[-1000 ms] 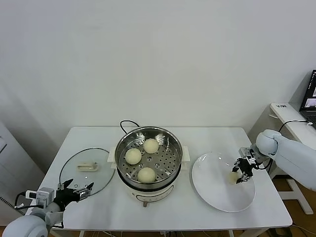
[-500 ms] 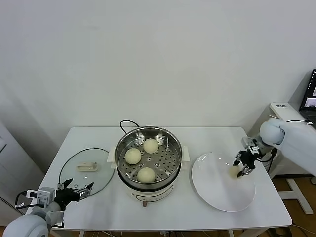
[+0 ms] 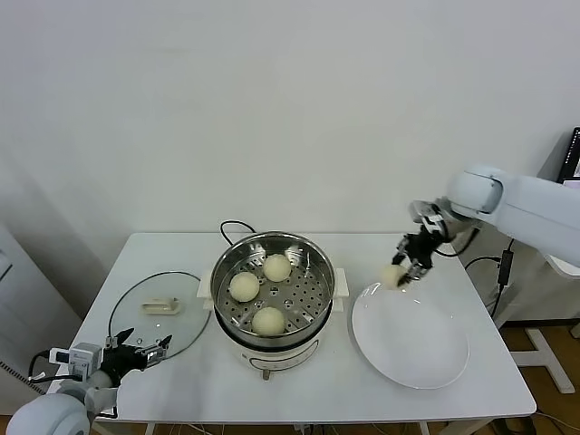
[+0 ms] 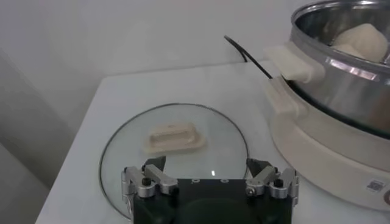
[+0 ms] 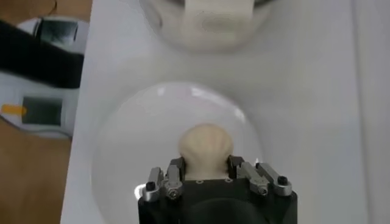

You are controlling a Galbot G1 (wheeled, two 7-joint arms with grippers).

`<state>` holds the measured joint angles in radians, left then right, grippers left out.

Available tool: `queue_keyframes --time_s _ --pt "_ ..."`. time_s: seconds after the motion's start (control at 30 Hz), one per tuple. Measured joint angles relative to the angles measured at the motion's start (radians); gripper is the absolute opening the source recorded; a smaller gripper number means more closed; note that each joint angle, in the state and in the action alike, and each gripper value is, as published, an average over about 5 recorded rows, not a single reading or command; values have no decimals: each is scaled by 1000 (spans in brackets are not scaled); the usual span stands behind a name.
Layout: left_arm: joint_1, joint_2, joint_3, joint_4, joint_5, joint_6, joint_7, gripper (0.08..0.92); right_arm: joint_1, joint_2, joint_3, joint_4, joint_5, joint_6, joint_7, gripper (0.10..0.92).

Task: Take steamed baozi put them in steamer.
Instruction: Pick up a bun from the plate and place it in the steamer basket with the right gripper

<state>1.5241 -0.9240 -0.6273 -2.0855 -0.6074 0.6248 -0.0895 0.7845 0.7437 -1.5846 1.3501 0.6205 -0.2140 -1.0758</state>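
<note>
Head view: fourth bun lifted off the plate, three already in the pot.
The right gripper [image 3: 402, 271] is clamped on a steamed baozi [image 3: 392, 275], held in the air above the far left rim of the white plate [image 3: 412, 349] on the table's right half; three more buns [image 3: 269, 320] sit on the perforated tray of the steamer [image 3: 272, 290] at the table's middle. The left gripper [image 3: 139, 348] hovers, fingers apart, at the table's front left corner by the glass lid [image 3: 159, 313].
Left wrist view: its spread fingers [image 4: 148, 176] frame the glass lid, the steamer just beside it.
Right wrist view: the jaws pinch the bun over the plate.
</note>
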Motion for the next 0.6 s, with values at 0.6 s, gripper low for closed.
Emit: queue_keyframes --time_s 0.6 --pt "-11 5 2 12 -10 -4 1 823 124 252 -86 76 295 -186 170 448"
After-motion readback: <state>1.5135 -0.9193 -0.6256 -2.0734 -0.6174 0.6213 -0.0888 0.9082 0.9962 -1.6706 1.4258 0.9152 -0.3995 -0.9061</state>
